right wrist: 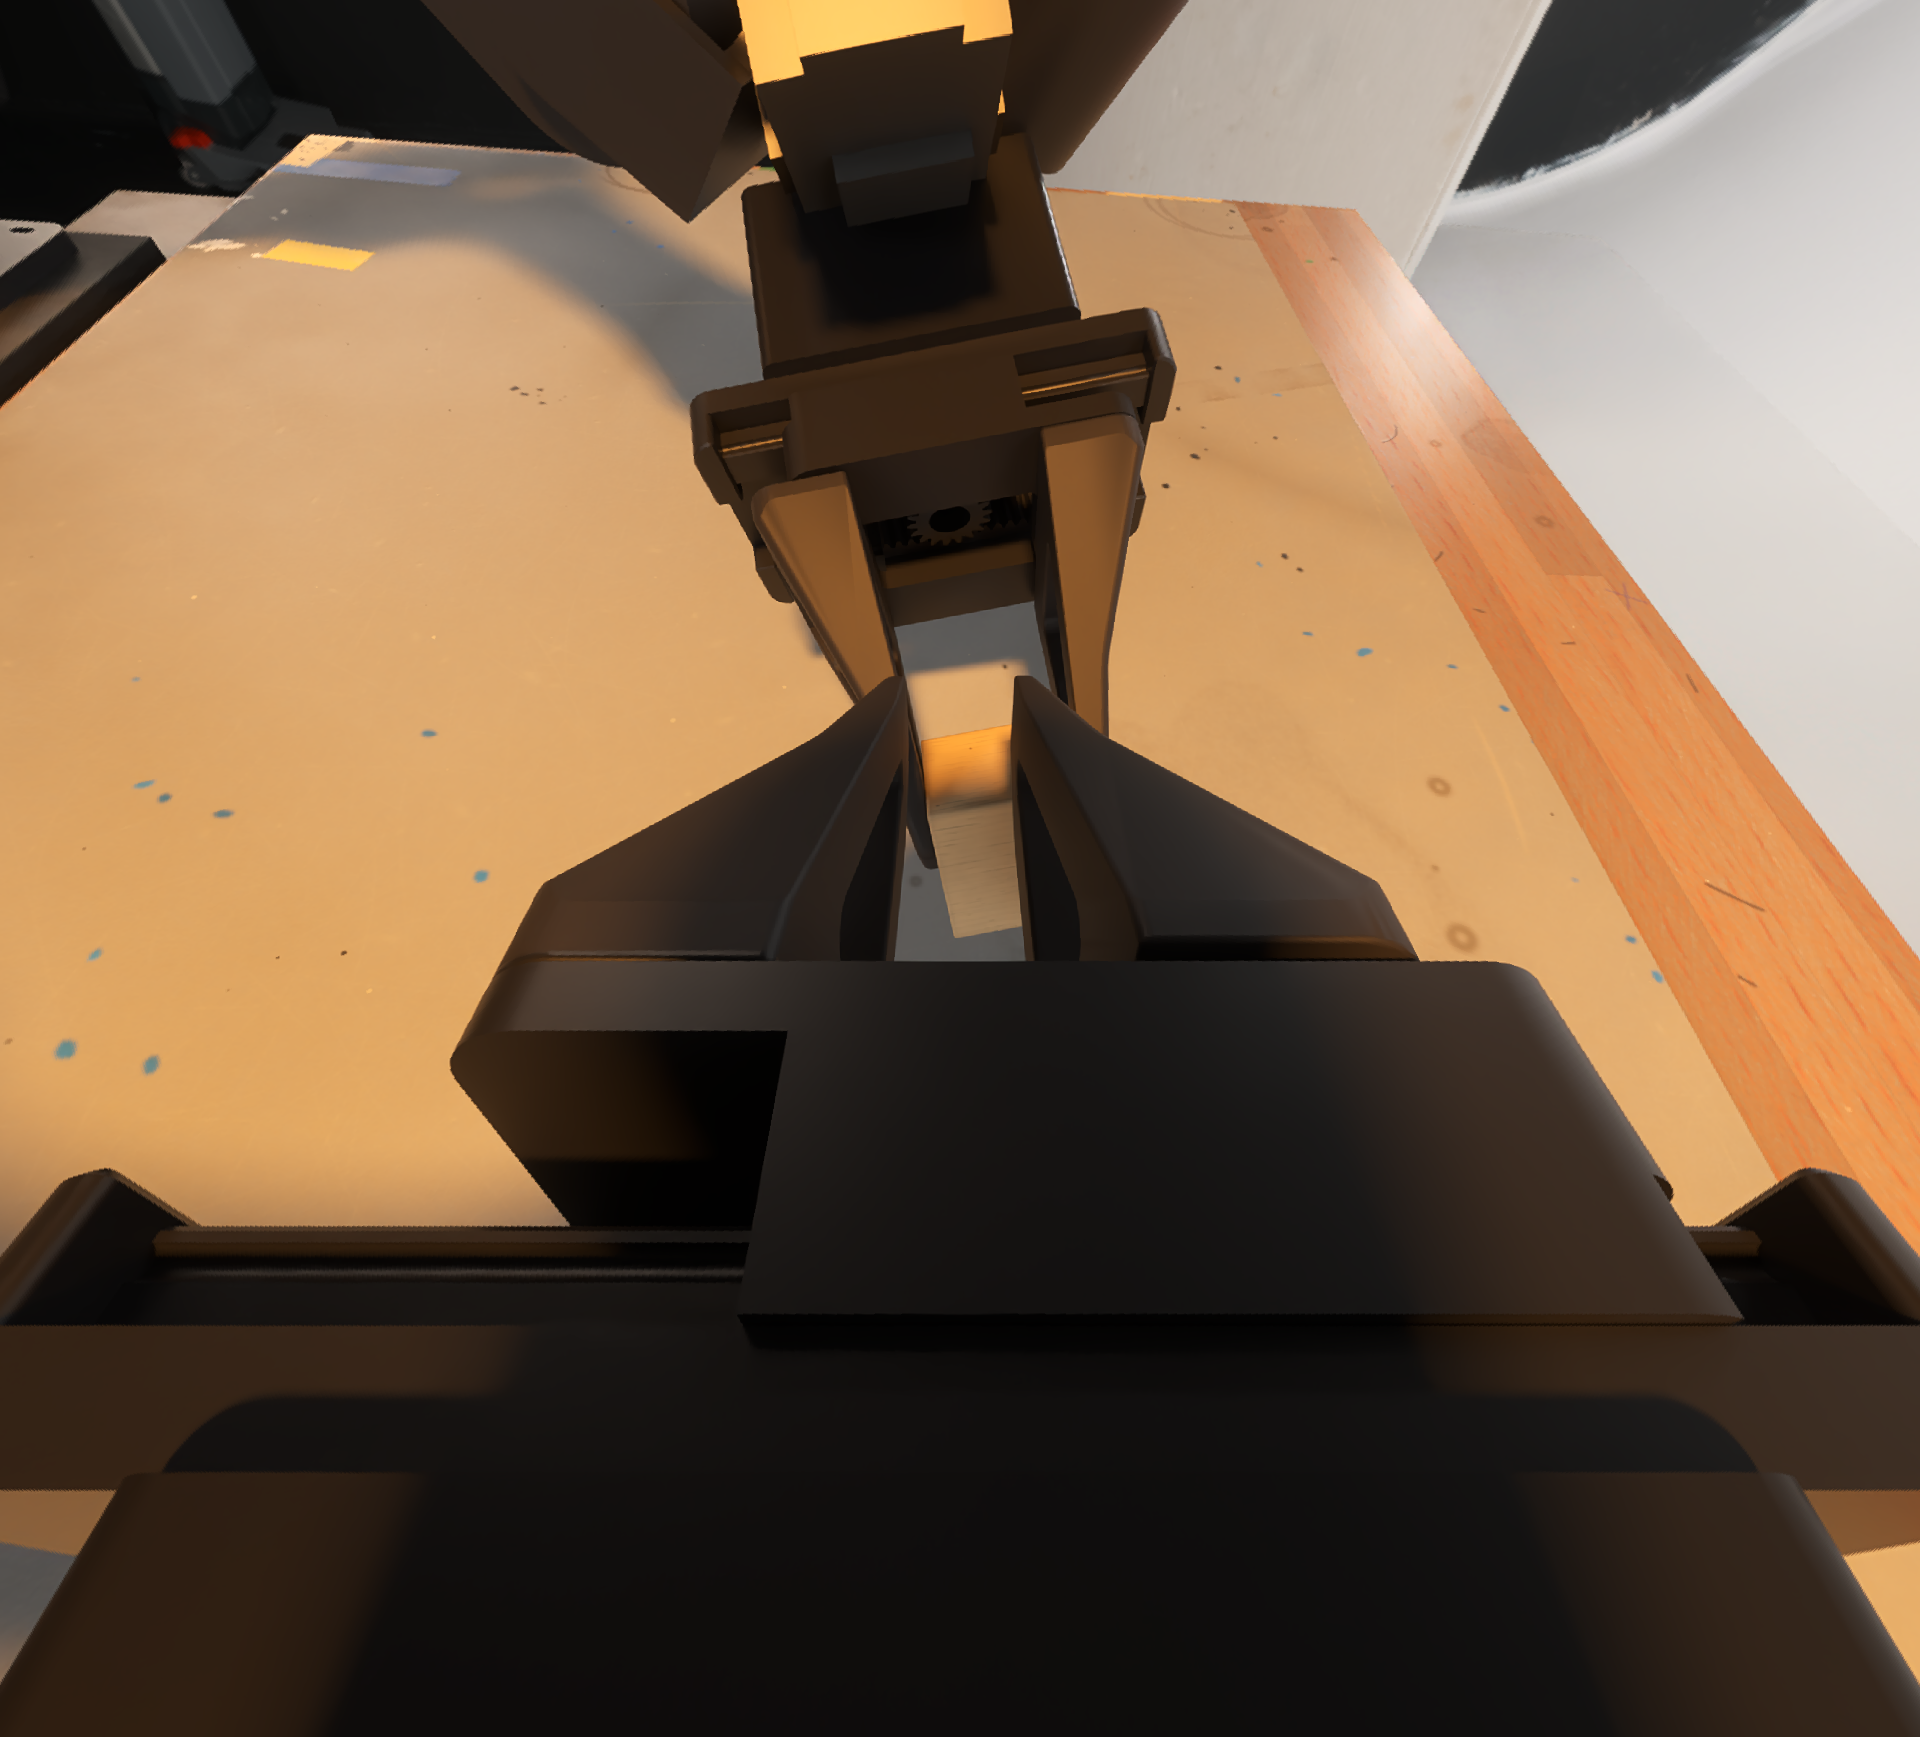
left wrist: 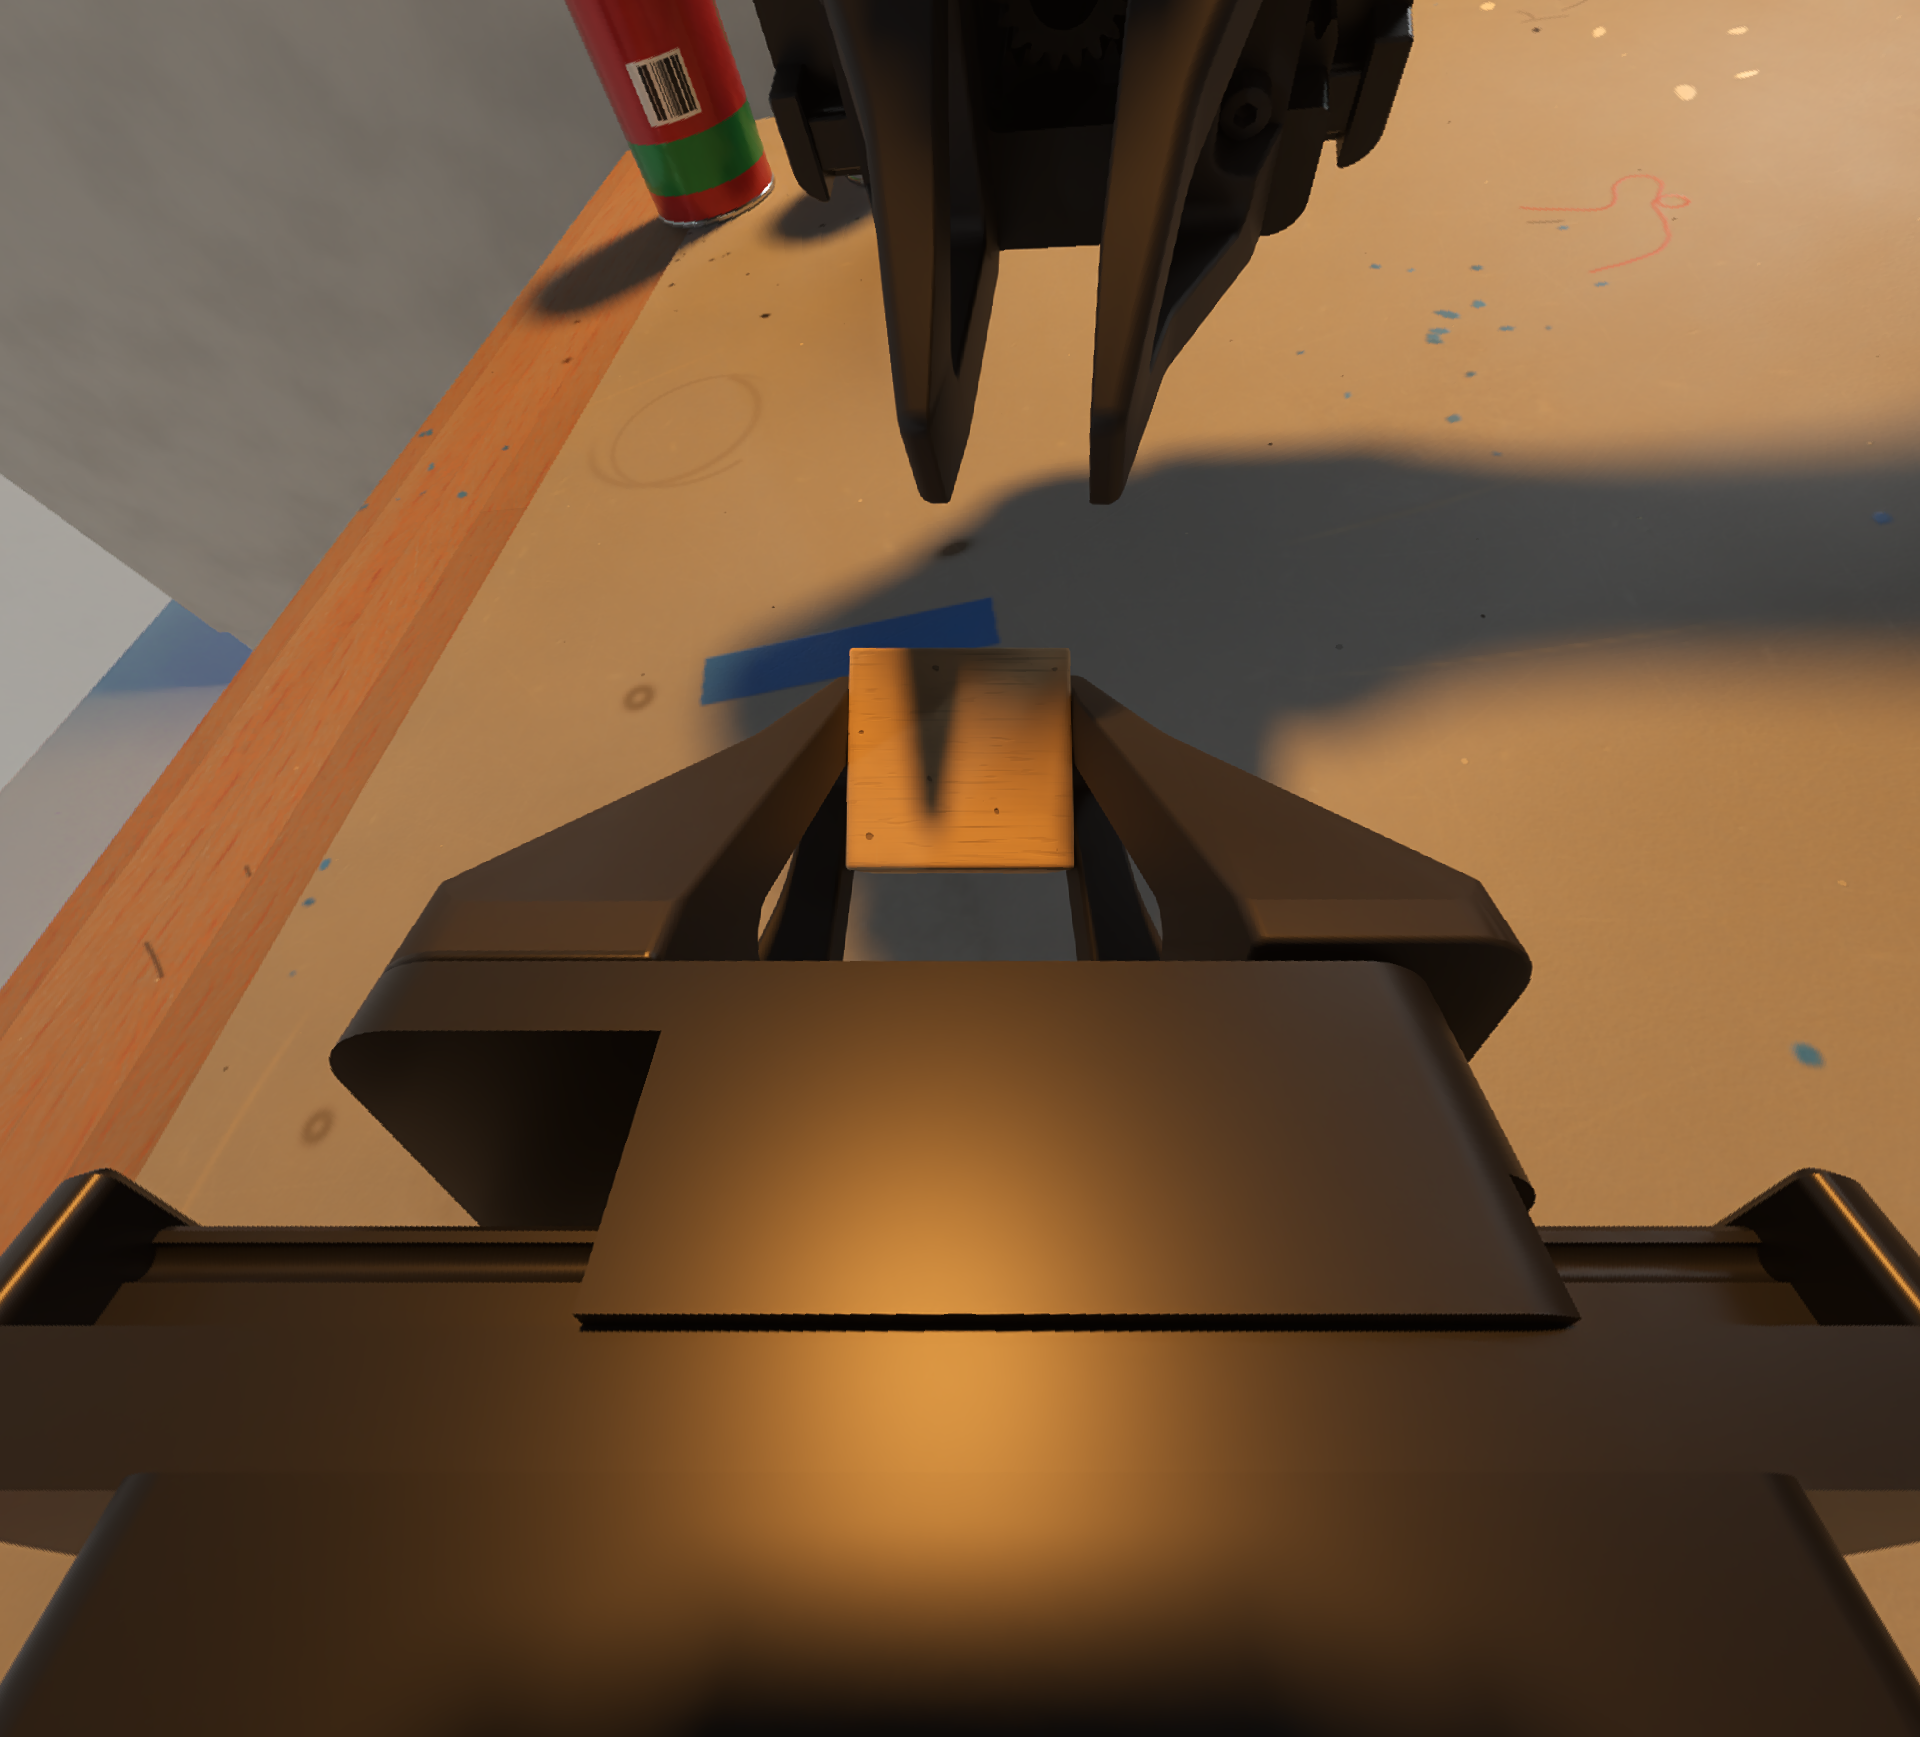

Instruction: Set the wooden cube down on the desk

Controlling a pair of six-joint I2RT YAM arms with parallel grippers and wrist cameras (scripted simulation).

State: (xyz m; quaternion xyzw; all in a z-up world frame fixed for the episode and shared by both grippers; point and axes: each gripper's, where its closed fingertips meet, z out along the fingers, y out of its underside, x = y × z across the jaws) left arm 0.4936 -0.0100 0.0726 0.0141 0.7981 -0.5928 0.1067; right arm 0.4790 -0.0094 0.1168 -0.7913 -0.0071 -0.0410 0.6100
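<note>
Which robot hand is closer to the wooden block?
Left. The left gripper holds the wooden cube between its fingers, clear above the desk. The right gripper hangs opposite, fingers apart and empty, its tips just short of the cube.

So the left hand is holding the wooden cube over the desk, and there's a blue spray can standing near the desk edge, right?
Not quite: the spray can is red with a green band, not blue, as the left wrist view shows. The rest holds: the left hand grips the wooden cube over the desk, and the can stands near the desk edge.
</note>
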